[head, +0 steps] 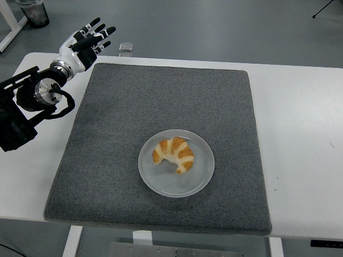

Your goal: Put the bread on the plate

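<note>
A white surface point(300, 134) carries a dark grey mat point(161, 107). Beyond its far edge lies grey floor point(225, 27), with a dark container point(33, 12) far left and a small grey object point(126, 48) nearby.

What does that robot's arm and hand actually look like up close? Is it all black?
Not all black. The left arm is black and boxy, with a round silver joint disc and a black cable looping beside it. A white wrist cuff leads to the left hand, which has five slim black fingers with white patches. The right arm is out of view.
</note>
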Motion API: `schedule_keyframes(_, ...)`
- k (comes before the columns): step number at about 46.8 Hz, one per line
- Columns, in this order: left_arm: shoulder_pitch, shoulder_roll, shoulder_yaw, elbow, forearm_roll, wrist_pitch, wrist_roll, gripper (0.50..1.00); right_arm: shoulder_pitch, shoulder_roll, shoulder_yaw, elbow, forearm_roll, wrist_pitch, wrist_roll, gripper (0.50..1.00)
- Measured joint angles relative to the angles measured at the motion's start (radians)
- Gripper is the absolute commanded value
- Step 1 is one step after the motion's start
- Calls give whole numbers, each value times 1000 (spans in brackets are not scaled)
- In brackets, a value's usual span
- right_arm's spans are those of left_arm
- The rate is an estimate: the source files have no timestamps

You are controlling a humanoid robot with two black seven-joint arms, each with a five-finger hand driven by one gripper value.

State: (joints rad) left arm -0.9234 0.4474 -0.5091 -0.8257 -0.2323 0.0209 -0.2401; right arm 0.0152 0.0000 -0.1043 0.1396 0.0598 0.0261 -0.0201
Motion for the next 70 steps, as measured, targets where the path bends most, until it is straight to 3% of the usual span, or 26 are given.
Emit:
schedule_keyframes(13,3,-43,0,74,50,-12,-30,1000,0,0,0,0,0,0,0,952)
schedule_keyframes(37,-3,-52,-1,153,39,-44,-17,1000,0,0,0,0,0,0,0,952)
schedule_keyframes(45,-8,-99,-5,210,37,-40,-13,1000,0,0,0,0,0,0,0,952)
schedule_keyframes(70,-12,-120,-5,218,39,-41,-14,1000,-4,0,-7,1,-4,2,0,952)
